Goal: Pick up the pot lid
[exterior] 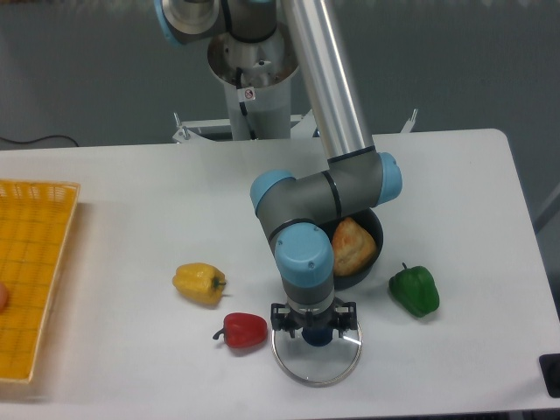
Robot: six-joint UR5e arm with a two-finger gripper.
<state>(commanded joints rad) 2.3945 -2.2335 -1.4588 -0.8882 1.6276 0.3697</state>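
Note:
The gripper (pixel 315 327) points down at the front middle of the table, its fingers spread to either side of the lid's dark knob. Below it lies the pot lid (pixel 318 369), a clear round disc with a shiny metal rim. The knob (pixel 318 337) shows between the fingers; whether they touch it cannot be told. The arm's wrist covers the back part of the lid.
Behind the gripper, a black pan (pixel 377 229) holds a brown bread-like item (pixel 353 248). A red pepper (pixel 244 331) lies close left of the lid, a yellow pepper (pixel 199 283) farther back. A green pepper (pixel 415 290) is at right, an orange crate (pixel 35 280) far left.

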